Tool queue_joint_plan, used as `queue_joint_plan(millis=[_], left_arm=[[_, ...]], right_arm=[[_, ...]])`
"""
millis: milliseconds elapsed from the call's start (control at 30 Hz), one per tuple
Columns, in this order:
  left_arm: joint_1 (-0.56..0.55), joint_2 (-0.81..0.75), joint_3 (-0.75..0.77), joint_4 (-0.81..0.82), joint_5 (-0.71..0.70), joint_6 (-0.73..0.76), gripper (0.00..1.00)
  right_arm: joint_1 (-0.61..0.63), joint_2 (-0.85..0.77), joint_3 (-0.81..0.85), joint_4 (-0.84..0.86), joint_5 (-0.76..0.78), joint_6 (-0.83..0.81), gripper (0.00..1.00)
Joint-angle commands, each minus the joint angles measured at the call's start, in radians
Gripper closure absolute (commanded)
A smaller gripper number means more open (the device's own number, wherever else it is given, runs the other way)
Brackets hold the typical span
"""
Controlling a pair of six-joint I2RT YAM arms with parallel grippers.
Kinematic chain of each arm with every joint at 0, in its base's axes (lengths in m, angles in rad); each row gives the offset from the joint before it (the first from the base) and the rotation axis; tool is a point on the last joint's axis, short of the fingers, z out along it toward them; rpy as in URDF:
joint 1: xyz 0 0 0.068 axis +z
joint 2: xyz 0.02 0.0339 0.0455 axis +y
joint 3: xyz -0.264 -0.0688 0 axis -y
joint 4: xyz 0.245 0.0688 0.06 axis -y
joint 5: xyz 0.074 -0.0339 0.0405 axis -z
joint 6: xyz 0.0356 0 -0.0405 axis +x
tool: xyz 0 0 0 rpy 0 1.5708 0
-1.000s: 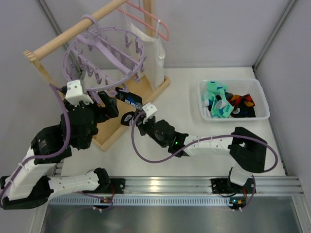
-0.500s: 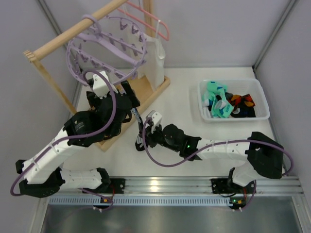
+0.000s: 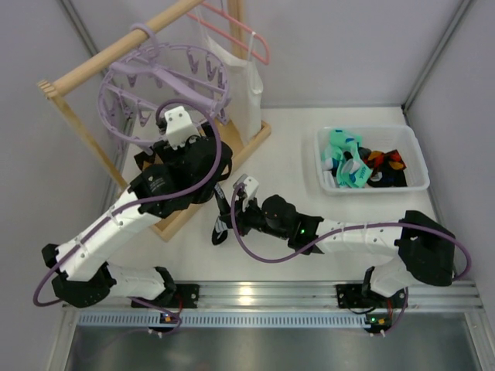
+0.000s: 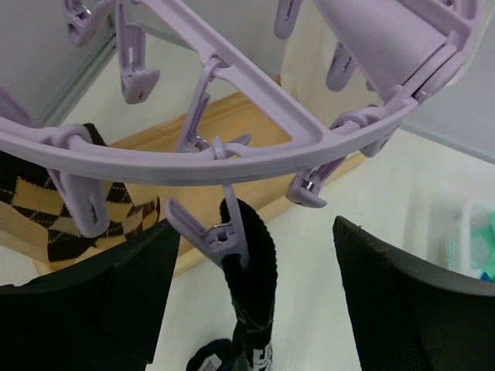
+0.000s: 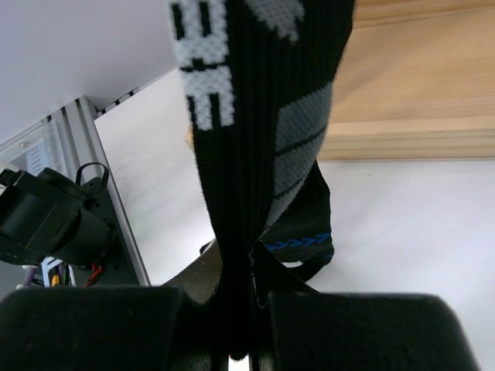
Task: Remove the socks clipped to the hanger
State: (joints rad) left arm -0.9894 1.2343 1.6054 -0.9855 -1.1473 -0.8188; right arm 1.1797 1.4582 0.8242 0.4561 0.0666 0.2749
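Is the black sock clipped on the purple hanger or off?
Clipped on. A lavender clip pinches the top of the black sock under the hanger ring, while the right claw grips it lower down.

I see the round lavender plastic hanger (image 3: 135, 71) on the wooden rail frame (image 3: 100, 58) at upper left, a black knit sock (image 3: 219, 232) dangling below it at centre, the white plastic bin (image 3: 371, 130) holding loose socks (image 3: 352, 162) at right

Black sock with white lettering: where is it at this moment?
In the left wrist view the black sock hangs from a clip of the lavender hanger, inside the open left pincer; lower down it is pinched in the right pincer.
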Motion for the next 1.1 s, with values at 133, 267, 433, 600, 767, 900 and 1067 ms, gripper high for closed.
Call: queue_joint_plan(millis=[133,267,433,600,767,900,1067], left_arm=[[0.044,0.013,0.011,0.034,-0.06,-0.023,0.23],[0.077,0.027,0.008,0.042,-0.057,-0.008,0.25],[0.113,0.063,0.016,0.051,-0.068,0.013,0.26],[0.167,0.067,-0.012,0.152,-0.014,0.089,0.35],[0.201,0.067,-0.03,0.177,0.0,0.11,0.57],[0.201,0.062,-0.035,0.18,0.003,0.116,0.79],[0.201,0.063,-0.047,0.234,0.043,0.156,0.91]], right_arm=[[-0.012,-0.044,0.007,0.015,-0.025,0.017,1.0],[-0.012,-0.044,0.007,0.019,-0.033,0.018,1.0],[-0.012,-0.041,0.01,0.019,-0.045,0.024,1.0],[-0.011,-0.041,0.009,0.03,-0.062,0.03,1.0],[-0.008,-0.038,0.006,0.032,-0.088,0.035,1.0],[-0.008,-0.03,0.004,0.035,-0.083,0.033,1.0],[-0.009,-0.076,-0.061,0.041,-0.039,0.035,1.0]])
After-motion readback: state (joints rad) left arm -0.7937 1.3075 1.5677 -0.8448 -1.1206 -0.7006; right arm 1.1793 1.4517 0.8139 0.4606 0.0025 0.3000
